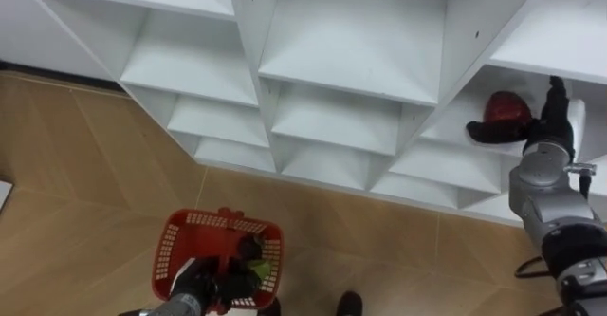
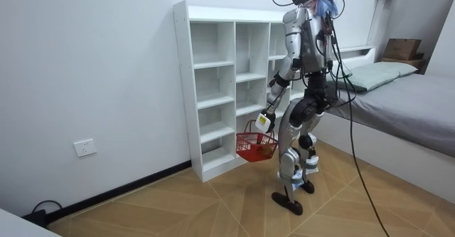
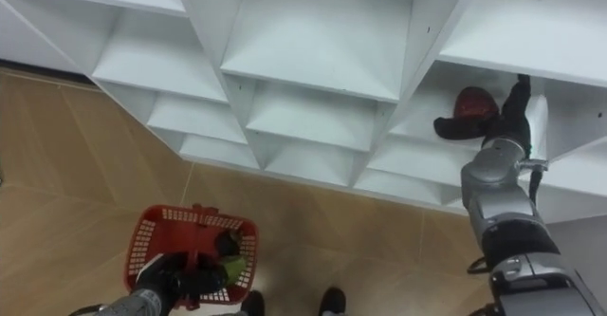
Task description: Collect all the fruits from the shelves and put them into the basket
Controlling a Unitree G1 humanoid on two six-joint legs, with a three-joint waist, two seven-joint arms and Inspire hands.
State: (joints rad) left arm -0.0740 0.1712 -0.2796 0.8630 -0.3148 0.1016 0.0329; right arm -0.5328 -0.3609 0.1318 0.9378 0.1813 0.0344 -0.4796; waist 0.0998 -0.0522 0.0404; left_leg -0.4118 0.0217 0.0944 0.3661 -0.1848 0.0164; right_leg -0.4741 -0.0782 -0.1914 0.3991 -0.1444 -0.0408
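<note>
A red fruit (image 1: 507,108) lies in a compartment at the right of the white closet (image 1: 353,46). My right hand (image 1: 503,132) reaches into that compartment, its dark fingers curved along the front of the fruit and touching it. A red plastic basket (image 1: 178,229) hangs low at my left, with my left hand (image 1: 199,280) shut on its handle. Inside the basket lie a dark fruit (image 1: 250,250) and a green one (image 1: 260,269). In the room view I stand upright facing the closet (image 2: 213,73), the basket (image 2: 256,146) at knee height.
The closet's other compartments (image 1: 190,55) stand bare. Wooden floor (image 1: 85,164) stretches to my left. In the room view a bed (image 2: 419,98) lies behind me and a wall socket (image 2: 84,148) sits low on the wall.
</note>
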